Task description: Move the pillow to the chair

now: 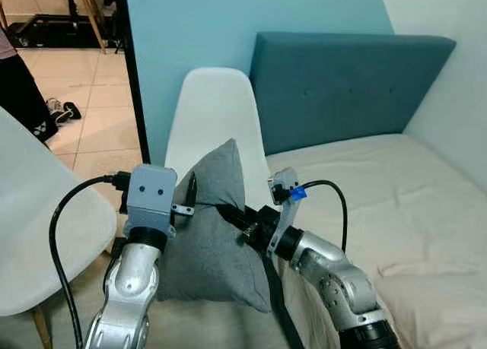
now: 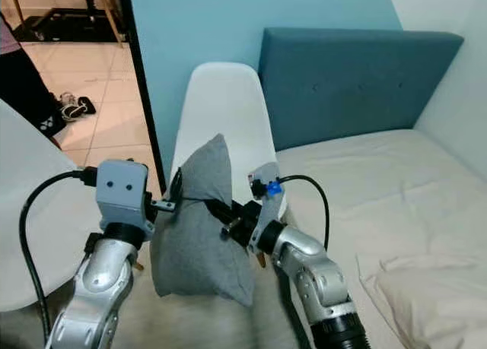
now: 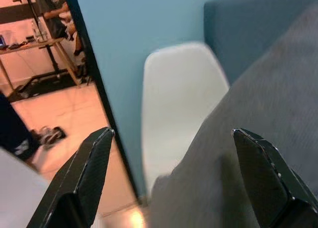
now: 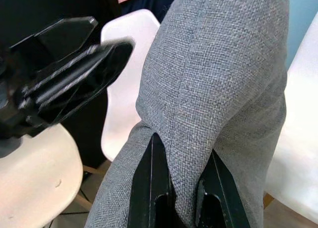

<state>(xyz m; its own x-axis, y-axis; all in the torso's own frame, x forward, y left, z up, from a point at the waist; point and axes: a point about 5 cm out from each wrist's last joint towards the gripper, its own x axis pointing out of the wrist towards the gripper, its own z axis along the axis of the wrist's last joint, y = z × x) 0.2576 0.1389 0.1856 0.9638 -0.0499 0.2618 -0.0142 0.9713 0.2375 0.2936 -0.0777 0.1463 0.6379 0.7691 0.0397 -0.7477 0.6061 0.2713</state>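
The grey pillow (image 1: 213,227) is held upright just before the white chair (image 1: 217,113). A fold of it is pinched in the closed right gripper (image 4: 181,188). The left gripper (image 3: 174,178) is spread wide against its other side, grasping nothing. Being soft and light, it is best pinched at an edge.

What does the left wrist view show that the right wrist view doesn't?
Left wrist view: the teal headboard, the tiled floor with shoes, and the left pincer, its fingers spread wide with the pillow's edge between them. Right wrist view: the right pincer pinching a fold of fabric, and a second white chair. Both show the grey pillow and the white chair.
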